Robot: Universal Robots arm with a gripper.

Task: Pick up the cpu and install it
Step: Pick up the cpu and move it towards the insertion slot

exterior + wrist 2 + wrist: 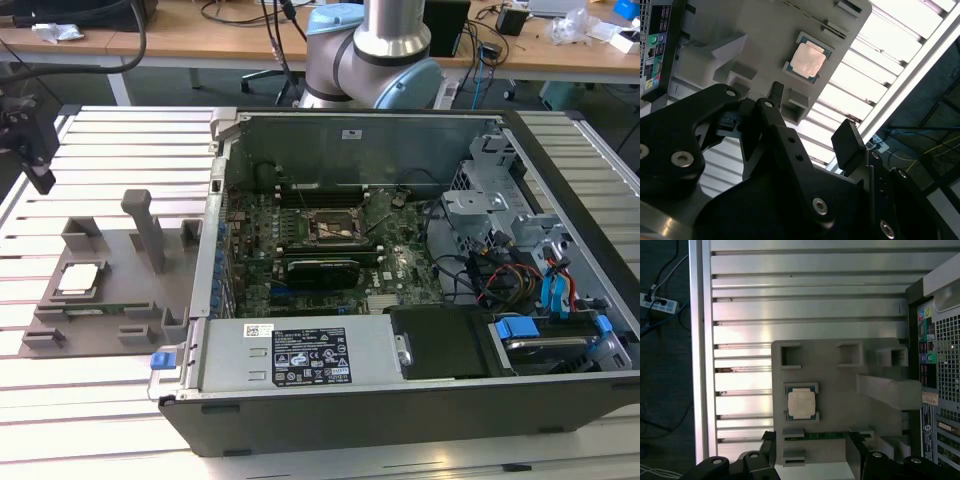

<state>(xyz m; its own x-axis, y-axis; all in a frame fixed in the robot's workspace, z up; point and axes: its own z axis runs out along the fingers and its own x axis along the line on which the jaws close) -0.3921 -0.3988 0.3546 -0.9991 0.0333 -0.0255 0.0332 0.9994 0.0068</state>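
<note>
The cpu (801,404) lies flat, metal lid up, in a square recess of the grey holder tray (110,250). The tray sits on the slatted worktop (120,140), at the exterior view's left of the open computer case (400,405). The recess probably keeps the chip square for a clean pick. The gripper (812,442) hangs above the tray, apart from the chip, its jaws spread and empty. A green memory stick (826,435) rests in a slot just beside the chip. On the motherboard the socket (335,228) looks unfilled. White printed labels (310,357) sit on the power supply housing, their print too small to make out.
</note>
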